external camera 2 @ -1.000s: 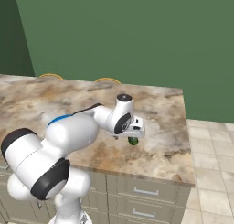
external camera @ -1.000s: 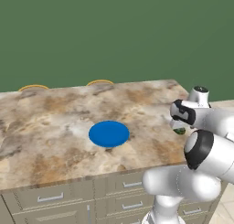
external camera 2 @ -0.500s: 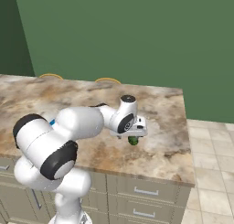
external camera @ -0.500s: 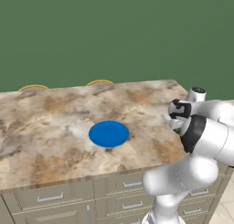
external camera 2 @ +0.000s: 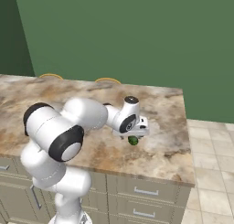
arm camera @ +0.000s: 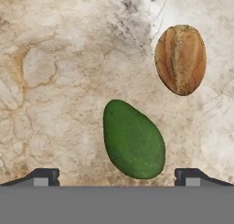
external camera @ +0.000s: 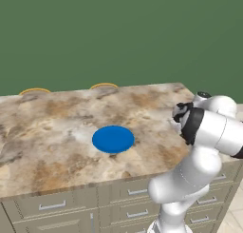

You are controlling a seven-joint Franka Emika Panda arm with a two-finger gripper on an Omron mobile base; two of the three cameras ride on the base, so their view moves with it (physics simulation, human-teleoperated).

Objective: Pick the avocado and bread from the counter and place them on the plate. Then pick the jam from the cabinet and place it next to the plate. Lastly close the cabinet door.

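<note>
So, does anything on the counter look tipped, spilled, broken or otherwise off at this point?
Nothing stands out. The avocado and bread lie apart and intact on the counter, the plate sits flat and bare, and the open tool hangs above the avocado.

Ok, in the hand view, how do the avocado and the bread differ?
The avocado is plain dark green; the bread is tan-brown with a paler seam along its length. The avocado looks larger and tapers at one end, while the bread is an evener oval. The avocado sits between the open pincer tips; the bread lies beyond it, off to one side. Both lie apart on the marbled counter.
</note>
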